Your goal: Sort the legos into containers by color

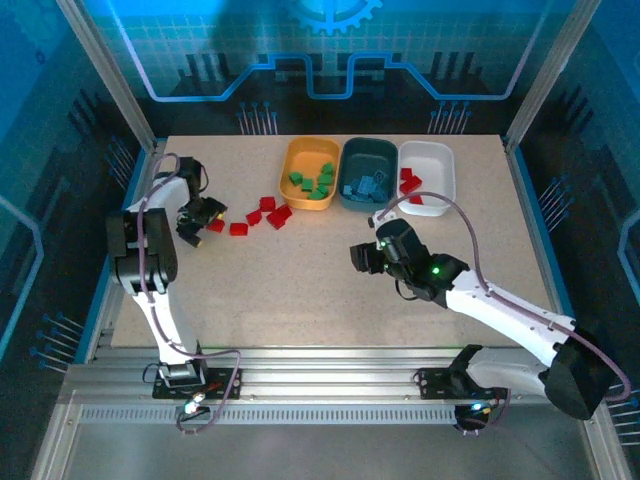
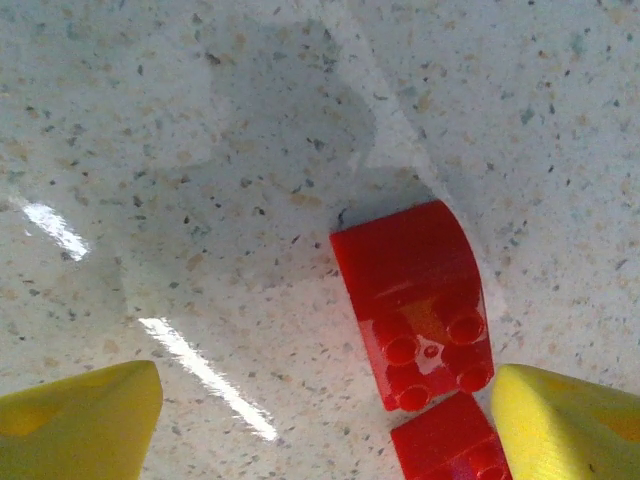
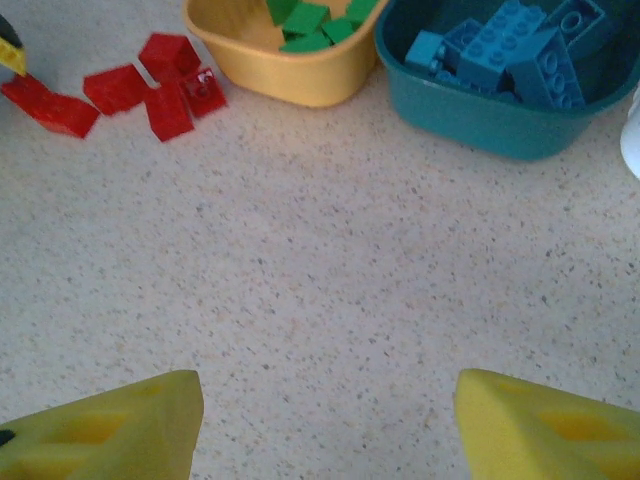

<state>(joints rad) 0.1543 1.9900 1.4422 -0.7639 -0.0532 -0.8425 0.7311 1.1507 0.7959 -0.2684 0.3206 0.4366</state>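
Several red legos (image 1: 267,214) lie loose on the table left of the containers. My left gripper (image 1: 202,216) hovers low at the left end of that row, open. In the left wrist view a red lego (image 2: 415,300) lies on the table ahead, and a second red lego (image 2: 450,445) sits just inside the right yellow finger (image 2: 570,420); nothing is gripped. My right gripper (image 1: 362,258) is open over bare table mid-table, facing the containers. The orange-yellow container (image 1: 312,150) holds green legos (image 1: 312,182), the teal container (image 1: 368,152) blue legos (image 1: 365,185), and the white container (image 1: 430,160) red legos (image 1: 410,182).
From the right wrist, the orange-yellow container (image 3: 300,85) and the teal one (image 3: 490,125) stand side by side ahead, with the loose red legos (image 3: 150,85) to their left. Metal frame posts and blue walls ring the table (image 1: 300,300).
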